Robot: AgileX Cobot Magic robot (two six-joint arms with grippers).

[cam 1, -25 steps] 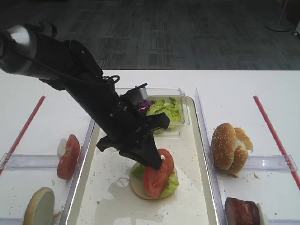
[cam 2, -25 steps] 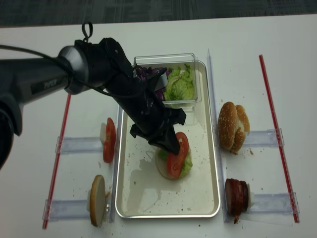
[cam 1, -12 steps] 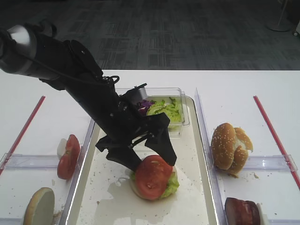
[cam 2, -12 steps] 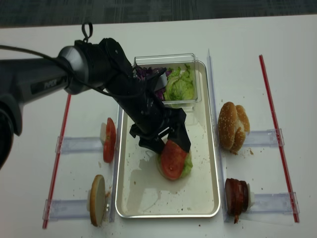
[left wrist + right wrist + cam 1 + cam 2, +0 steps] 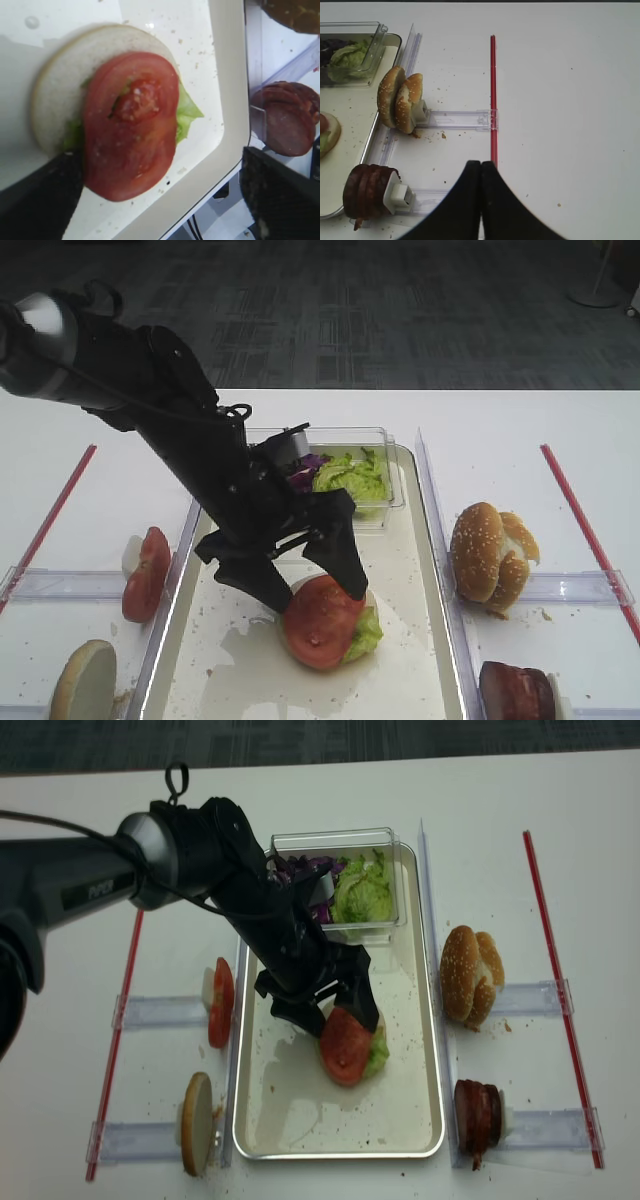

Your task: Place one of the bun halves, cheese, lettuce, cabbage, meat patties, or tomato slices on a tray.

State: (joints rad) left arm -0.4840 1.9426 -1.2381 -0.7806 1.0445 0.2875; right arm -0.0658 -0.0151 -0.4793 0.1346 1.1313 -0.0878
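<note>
A tomato slice (image 5: 130, 125) lies flat on lettuce (image 5: 187, 110) and a bun half (image 5: 60, 90) in the cream tray (image 5: 400, 1100). My left gripper (image 5: 312, 592) hangs open just over this stack, one finger on each side, touching nothing. The overhead view shows the same tomato slice (image 5: 345, 1045) free below the open left gripper (image 5: 337, 1017). My right gripper (image 5: 481, 165) is shut and empty over bare table, right of the meat patties (image 5: 367, 190). Cheese is out of view.
A clear tub (image 5: 350, 885) with lettuce and purple cabbage (image 5: 300, 870) sits at the tray's far end. Left racks hold tomato slices (image 5: 221, 1002) and a bun half (image 5: 195, 1122). Right racks hold bun halves (image 5: 465, 975) and patties (image 5: 478, 1115). Red strips (image 5: 545, 920) border both sides.
My left gripper went from shut on the tomato slice to open. The slice dropped from tilted to flat on the lettuce. The right gripper has not moved.
</note>
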